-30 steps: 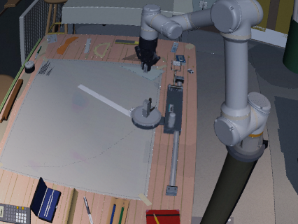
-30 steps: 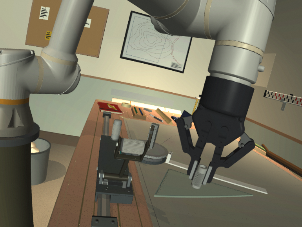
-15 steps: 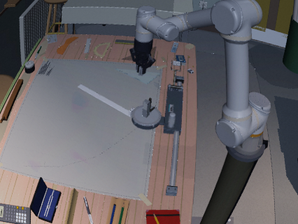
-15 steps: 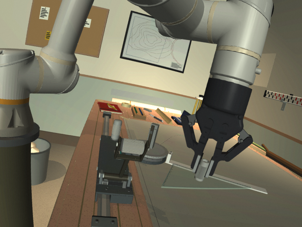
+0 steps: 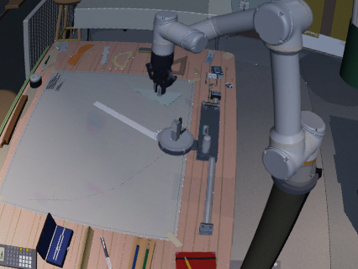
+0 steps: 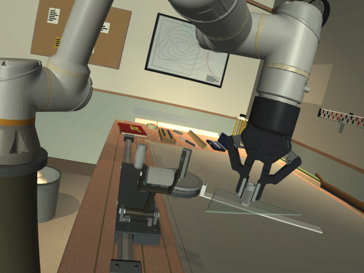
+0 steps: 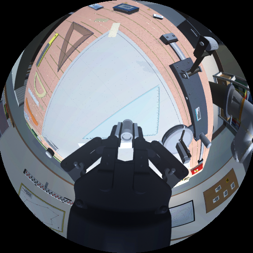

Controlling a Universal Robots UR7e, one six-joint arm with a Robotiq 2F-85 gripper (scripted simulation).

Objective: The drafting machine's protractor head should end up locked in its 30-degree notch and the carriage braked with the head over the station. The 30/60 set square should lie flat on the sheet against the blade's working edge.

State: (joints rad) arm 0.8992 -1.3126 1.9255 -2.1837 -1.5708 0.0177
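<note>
On the drawing sheet (image 5: 96,147), the round protractor head (image 5: 175,140) sits near the sheet's right edge, and its white blade (image 5: 124,119) runs up and left from it. I hold the clear 30/60 set square (image 5: 157,94) (image 6: 253,205) (image 7: 139,115) by its small ribbed knob (image 6: 248,192) (image 7: 127,129), with my gripper (image 5: 160,89) (image 6: 249,191) (image 7: 127,137) closed around that knob. The square hangs level just above the sheet, beyond the blade's far side. The dark carriage (image 5: 209,130) sits on its rail (image 5: 209,189) beside the head, its lever (image 6: 160,176) lying over.
Along the table's far edge lie a brown set square (image 7: 70,41), a protractor (image 5: 122,59), a scale and a French curve (image 5: 80,54). The near edge holds a blue instrument case (image 5: 54,239), pencils, a calculator and a red book (image 5: 195,259). A mesh fence stands at the left.
</note>
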